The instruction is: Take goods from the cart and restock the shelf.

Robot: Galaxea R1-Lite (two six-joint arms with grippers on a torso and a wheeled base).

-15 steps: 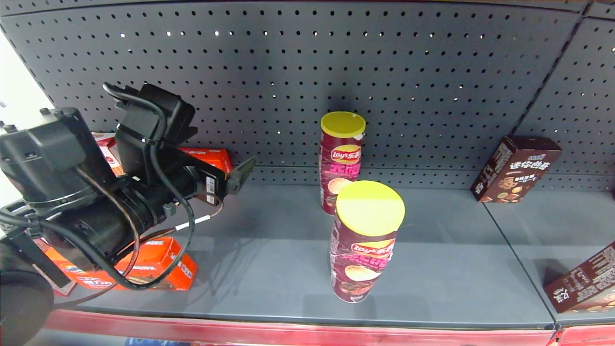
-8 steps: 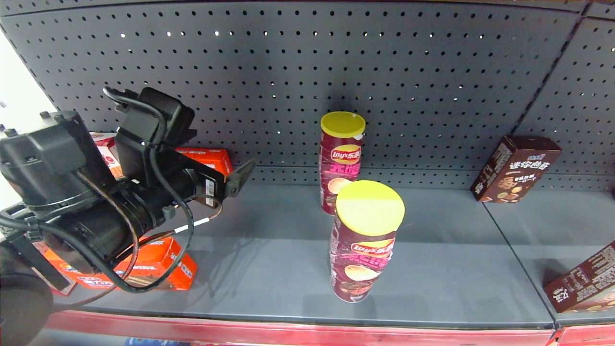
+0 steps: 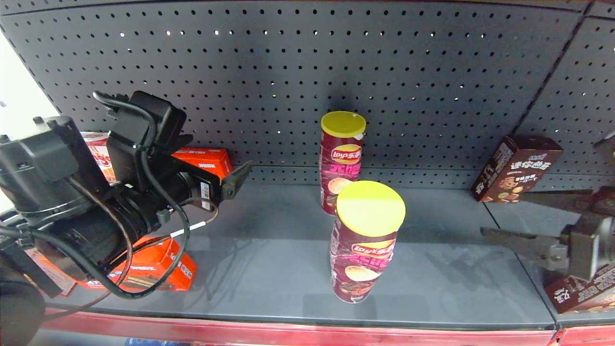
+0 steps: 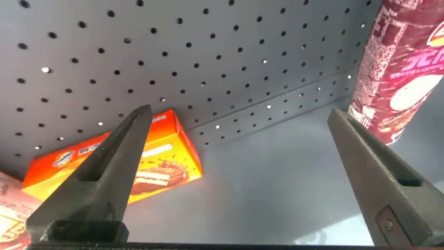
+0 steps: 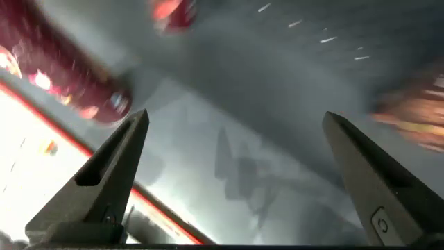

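Two maroon chip cans with yellow lids stand on the grey shelf [image 3: 269,259]: one near the front [image 3: 367,240], one at the back [image 3: 342,161]. My left gripper [image 3: 232,179] hovers open and holds nothing, left of the cans and in front of the back orange box [image 3: 204,158]. In the left wrist view that gripper [image 4: 239,114] frames the orange box [image 4: 118,163], with a can [image 4: 402,76] to one side. My right gripper [image 3: 502,214] hangs open and holds nothing over the shelf's right part, right of the front can. In the right wrist view it [image 5: 236,117] shows above bare shelf, with a blurred can [image 5: 62,69] at the upper left.
A second orange box [image 3: 158,264] lies at the front left under my left arm. Brown cookie boxes stand at the back right [image 3: 516,168] and front right [image 3: 581,288]. A perforated back panel [image 3: 288,72] closes the shelf, and a red strip [image 3: 288,331] edges its front.
My right gripper has come into the head view from the right, open. My left arm has drawn back slightly to the left. The cans and boxes have not moved.
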